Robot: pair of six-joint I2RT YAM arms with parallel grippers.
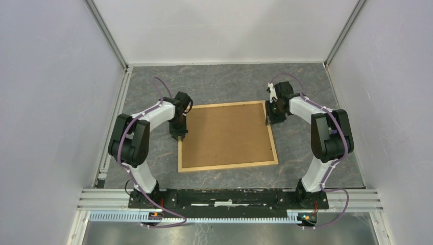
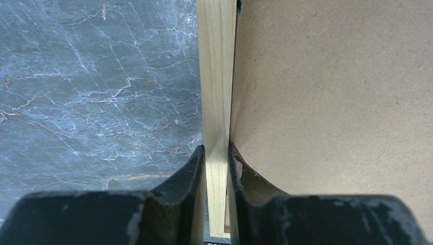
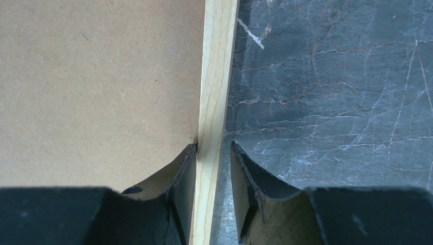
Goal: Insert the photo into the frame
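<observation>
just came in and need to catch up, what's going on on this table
The frame lies flat on the table, with a plain brown board filling it. The left gripper is clamped on the frame's left strip. The right gripper straddles the right strip with its jaws open: the inner finger touches the wood and the outer one stands apart. The photo is not in sight in any view.

Bright, even light, apparently overhead; soft shadows; wrist views sharp, left claw slightly soft.
</observation>
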